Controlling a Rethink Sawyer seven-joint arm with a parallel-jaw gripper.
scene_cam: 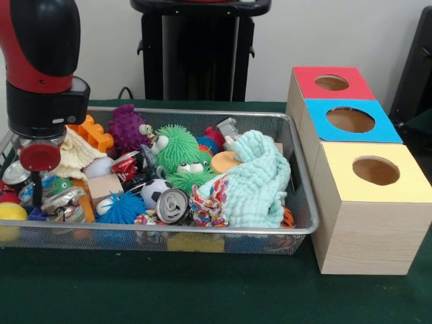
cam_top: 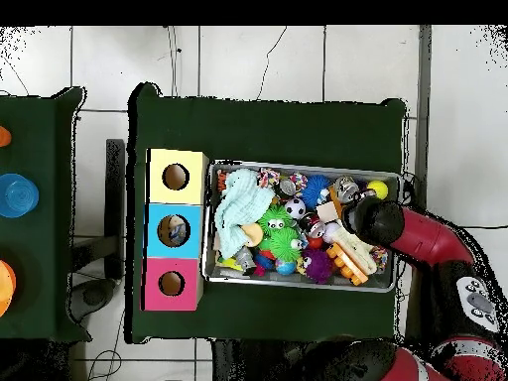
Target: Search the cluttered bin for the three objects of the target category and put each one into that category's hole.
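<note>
The silver wire-mesh bin [scene_cam: 223,231] holds a heap of toys. One see-through plastic bottle [scene_cam: 227,127] lies at the bin's far side, partly behind a pale green cloth [scene_cam: 255,179]. No other bottle shows clearly. The red and black arm comes down over the bin's left end. My gripper [scene_cam: 37,192] is low among the clutter there, mostly hidden by the arm's head. The red-topped box's hole [scene_cam: 331,82] is at the far right, beyond the blue-topped box. In the overhead view the arm [cam_top: 377,220] covers the bin's right end, and the red box's hole [cam_top: 171,284] is lowest.
Silver cans lie near the front rim [scene_cam: 173,204] and at the left end [scene_cam: 15,174]. Green fuzzy toys [scene_cam: 177,150], a purple one [scene_cam: 126,128], a soccer ball [scene_cam: 154,191] and an orange block [scene_cam: 94,131] fill the bin. The blue box [scene_cam: 351,120] and yellow box [scene_cam: 375,171] stand beside it.
</note>
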